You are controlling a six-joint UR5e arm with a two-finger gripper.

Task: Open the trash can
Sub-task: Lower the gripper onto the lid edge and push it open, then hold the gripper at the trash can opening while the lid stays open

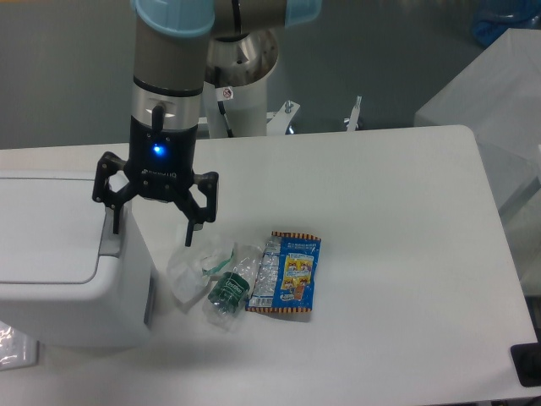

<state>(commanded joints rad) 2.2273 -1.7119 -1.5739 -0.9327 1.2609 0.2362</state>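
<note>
camera | tool point(152, 228) spread wide | over trash can point(68, 262) button edge

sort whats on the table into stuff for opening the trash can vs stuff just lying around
For the job:
- trash can, lid down
- grey push-button strip on its right edge
- tool, open, above that strip

Just lying about:
- clear plastic wrapper
- crushed green-label bottle
- blue snack packet

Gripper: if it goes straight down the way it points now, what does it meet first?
Probably the trash can: one finger of the open gripper hangs over its grey push-button strip; depth is unclear.
</note>
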